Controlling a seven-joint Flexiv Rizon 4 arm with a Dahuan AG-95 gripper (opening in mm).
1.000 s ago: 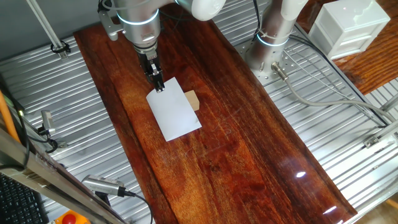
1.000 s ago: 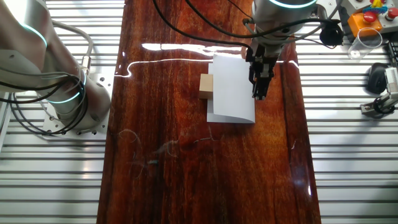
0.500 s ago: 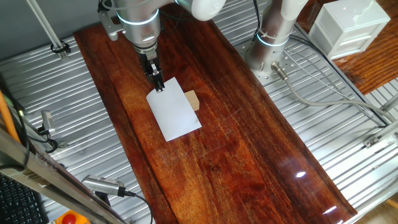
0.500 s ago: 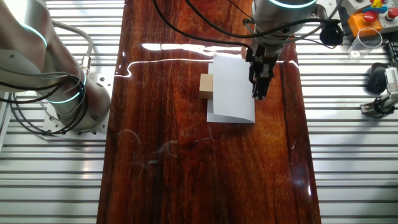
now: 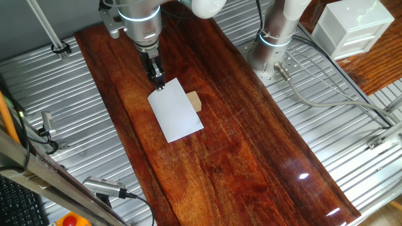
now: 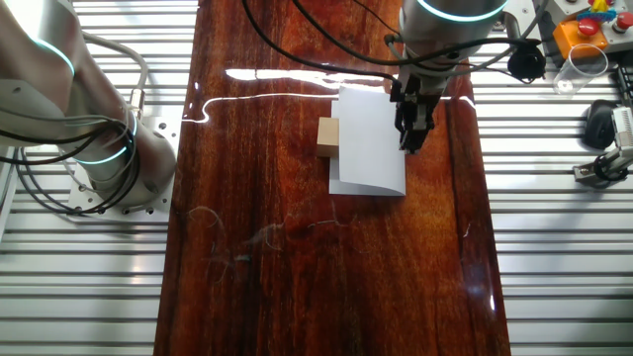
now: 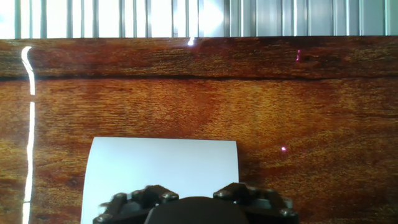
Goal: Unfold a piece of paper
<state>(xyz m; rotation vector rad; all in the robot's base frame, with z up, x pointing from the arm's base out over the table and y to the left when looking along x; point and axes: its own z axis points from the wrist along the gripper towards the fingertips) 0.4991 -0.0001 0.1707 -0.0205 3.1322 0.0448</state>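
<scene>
the gripper (image 5: pixel 159 84) hovers above the piece of paper (image 5: pixel 176 109) (a tan cube (image 5: pixel 195 101) beside it).

The claw's (image 7: pixel 194 208) body hides the paper's (image 7: pixel 163 167) near edge in the hand view; the paper (image 6: pixel 371 138) overlaps part of the cube (image 6: pixel 327 136); the jaws are open, not gripping it.

Silver-white arm (image 5: pixel 139 16) w/ cyan ring, black fingers (image 5: pixel 157 76)
</scene>
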